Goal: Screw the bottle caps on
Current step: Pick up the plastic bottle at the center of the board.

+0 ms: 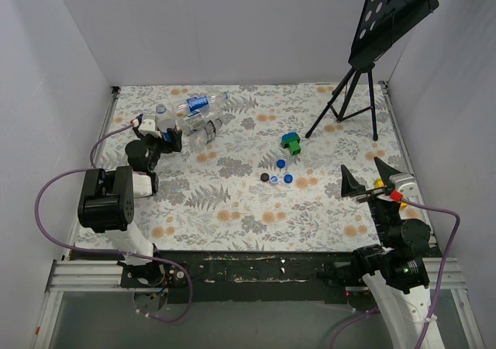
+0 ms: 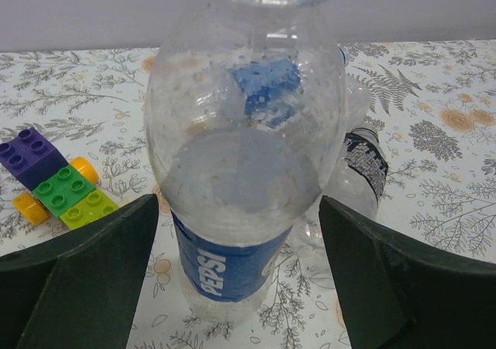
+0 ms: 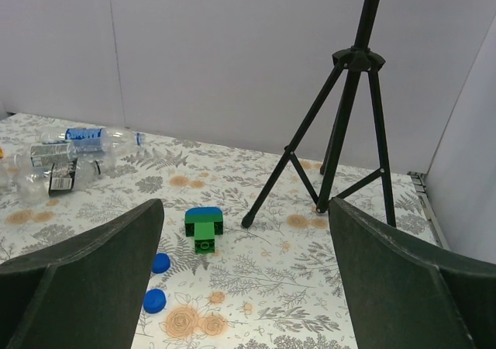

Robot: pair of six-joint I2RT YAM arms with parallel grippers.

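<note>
Lowest in the top view, at the right, the right gripper (image 1: 367,177) hangs over the floral table (image 1: 232,217). Its jaws are spread wide and nothing is between them. A little higher, near the middle of the frame, the bottle caps (image 1: 280,163) lie flat in a small group, three in a row and one above. The left one of the row is black, the next is paler, and the other two are blue. Just above them sits the green toy block (image 1: 291,141).

At the upper left, the left gripper (image 2: 239,209) is wide open, with one finger on each side of a bottle (image 2: 248,132). We see a thin gap on the right side, so it does not squeeze it. In the left wrist view its long axis runs from bottom to top, with the Pepsi label low. We can tell that the upper end is the neck. The coloured toy blocks (image 2: 58,182) lie left of it.

Further up, the other bottles (image 1: 200,101) lie on their sides, their long axes roughly left to right. The black tripod (image 1: 349,93) stands in the upper right.
</note>
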